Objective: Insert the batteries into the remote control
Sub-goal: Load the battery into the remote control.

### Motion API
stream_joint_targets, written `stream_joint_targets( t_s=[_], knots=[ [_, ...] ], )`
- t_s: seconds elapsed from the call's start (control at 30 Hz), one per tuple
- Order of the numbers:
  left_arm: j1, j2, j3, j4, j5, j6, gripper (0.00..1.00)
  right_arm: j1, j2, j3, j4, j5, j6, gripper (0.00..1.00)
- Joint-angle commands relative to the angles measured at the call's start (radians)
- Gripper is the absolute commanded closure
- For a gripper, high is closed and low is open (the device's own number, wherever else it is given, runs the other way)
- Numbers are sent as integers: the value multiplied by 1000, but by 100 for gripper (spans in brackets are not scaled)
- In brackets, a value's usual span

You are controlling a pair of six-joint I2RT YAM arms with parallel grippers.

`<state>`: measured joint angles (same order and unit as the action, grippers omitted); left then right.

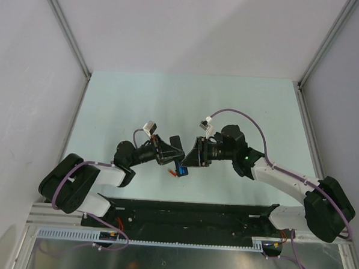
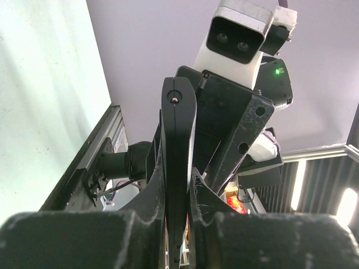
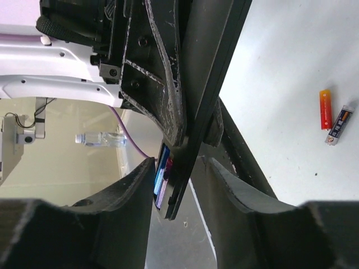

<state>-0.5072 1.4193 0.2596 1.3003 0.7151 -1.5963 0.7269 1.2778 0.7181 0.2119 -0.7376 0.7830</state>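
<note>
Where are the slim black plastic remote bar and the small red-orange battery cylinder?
slim black plastic remote bar (image 2: 178,143): left wrist view, middle of the bar above the fingers.
small red-orange battery cylinder (image 3: 326,109): right wrist view, middle of its body.

The top camera looks steeply down on the whole worktop (image 1: 127,101) from high at its near edge, while the two wrist cameras, very close along their own jaws, face each other and share the remote (image 2: 178,145) between them.
</note>
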Motion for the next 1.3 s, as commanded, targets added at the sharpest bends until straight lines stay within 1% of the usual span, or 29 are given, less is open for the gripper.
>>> stream_joint_targets(
  t_s=[0.0,0.1,0.2,0.23,0.33,0.4,0.47,0.5,0.53,0.57,0.6,0.63,0.67,0.7,0.77,0.83,0.87,0.9,0.97,1.0,1.03,1.13,1.23,1.27],
  knots=[
    [4,-33,1,349,14,4,100,-4,12,4,81,4,27,56],
    [4,-36,0,349,14,4,100,-6,11,0,92,4,35,61],
    [4,-34,-2,349,15,4,100,-12,8,-6,98,4,41,74],
    [4,-36,-2,349,14,4,100,-14,6,-9,101,4,42,83],
    [4,-37,0,349,15,4,100,-15,6,-12,95,6,39,95],
    [4,-37,1,349,14,2,100,-14,5,-12,90,7,36,97],
    [4,-39,1,349,14,4,100,-14,3,-12,86,7,33,96],
    [4,-39,3,349,12,4,100,-15,2,-12,86,6,35,92],
    [6,-39,3,349,12,4,100,-15,0,-12,89,6,42,69],
    [6,-39,3,349,12,4,100,-18,-1,-12,89,3,44,56],
    [4,-37,1,349,11,6,100,-23,-11,-12,89,3,48,45],
    [4,-36,1,349,9,6,100,-41,-20,-12,75,10,47,23],
    [4,-34,0,349,4,9,100,-53,-29,-12,67,10,44,16],
    [6,-33,-3,349,4,10,100,-67,-53,-12,60,7,41,6],
    [7,-28,-8,349,0,12,100,-125,-83,-11,32,-8,23,1],
    [10,-19,-14,349,-2,13,100,-173,-124,-3,-38,-11,-8,0],
    [16,-17,-20,349,-5,13,100,-213,-136,4,-78,4,-71,0],
    [19,-16,-25,349,-8,15,100,-230,-146,12,-194,38,-111,0],
    [32,-16,-42,349,-19,18,100,-242,-159,52,-348,289,-206,0],
    [35,-16,-46,349,-23,18,100,-239,-152,69,-470,413,-259,2],
    [42,-16,-54,349,-25,19,100,-235,-132,78,-503,631,-278,3],
    [52,-19,-80,347,-39,24,100,-231,-63,81,-528,875,-352,8],
    [58,-25,-100,346,-39,36,100,-248,3,93,-499,966,-416,8],
    [58,-28,-108,343,-40,36,100,-259,50,104,-488,956,-433,8]
  ],
)
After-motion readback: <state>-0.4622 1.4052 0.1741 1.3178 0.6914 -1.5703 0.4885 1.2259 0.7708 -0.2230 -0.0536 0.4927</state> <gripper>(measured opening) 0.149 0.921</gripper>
